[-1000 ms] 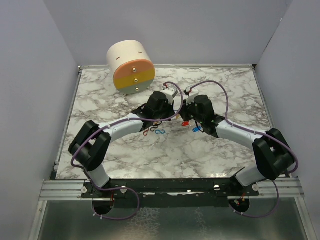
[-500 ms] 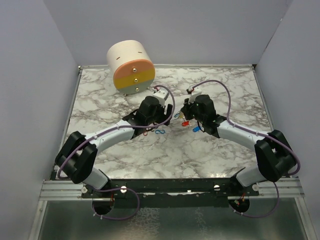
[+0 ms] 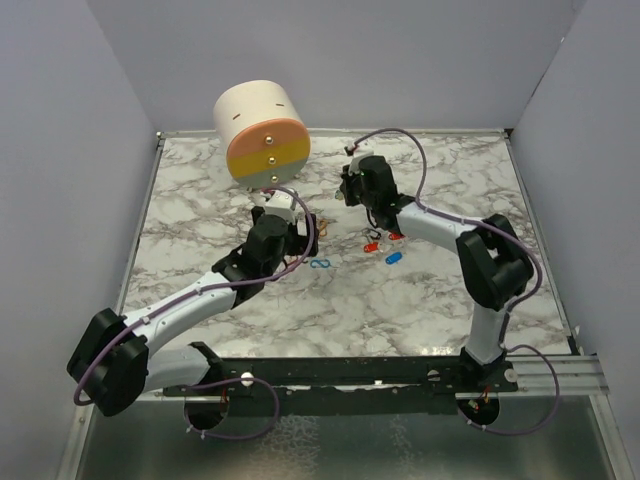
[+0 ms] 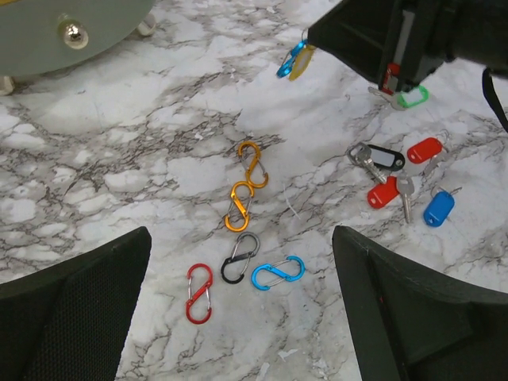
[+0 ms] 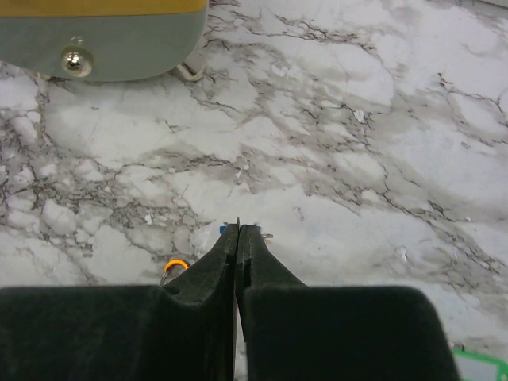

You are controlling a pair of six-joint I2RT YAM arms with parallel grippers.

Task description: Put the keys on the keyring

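Note:
Several keys lie on the marble right of centre: a black-headed one, two red, a blue and a green. My right gripper is shut above the table on a blue clip, and a yellow key head hangs beside it. My left gripper hovers open over the loose clips: two orange, black, blue, red. It holds nothing.
A cream drum with a yellow, orange and grey face lies at the back left, close behind both grippers. Grey walls enclose the table's left, right and back edges.
My left gripper has opened and drawn back to the left, away from the right one. The right gripper, still shut, has swung toward the back of the table with the blue clip.

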